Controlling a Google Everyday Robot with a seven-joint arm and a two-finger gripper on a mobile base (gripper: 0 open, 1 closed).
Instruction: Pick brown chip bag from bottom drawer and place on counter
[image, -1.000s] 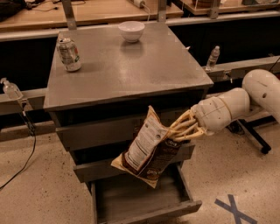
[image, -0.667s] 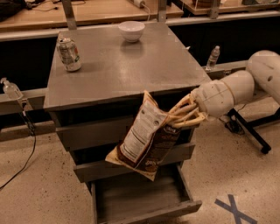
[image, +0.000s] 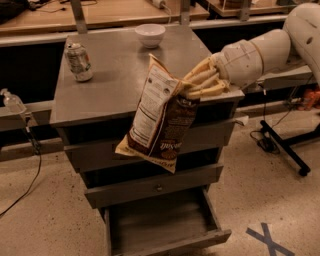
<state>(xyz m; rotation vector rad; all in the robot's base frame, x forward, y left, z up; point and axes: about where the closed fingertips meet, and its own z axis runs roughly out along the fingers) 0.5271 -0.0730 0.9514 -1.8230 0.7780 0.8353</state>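
My gripper (image: 192, 86) is shut on the upper right edge of the brown chip bag (image: 157, 117), reaching in from the right. The bag hangs tilted in the air, white back label facing me. Its top corner is above the counter (image: 115, 75) and its lower end hangs in front of the upper drawers. The bottom drawer (image: 160, 222) is pulled open below and shows nothing inside.
A silver soda can (image: 79, 61) stands at the counter's left. A white bowl (image: 150, 35) sits at its back edge. Wooden tabletops (image: 100, 12) run behind. A black stand base (image: 285, 147) lies on the floor at right, blue tape cross (image: 267, 240) near it.
My gripper has lifted the bag upward, from in front of the middle drawers to above the counter's edge.
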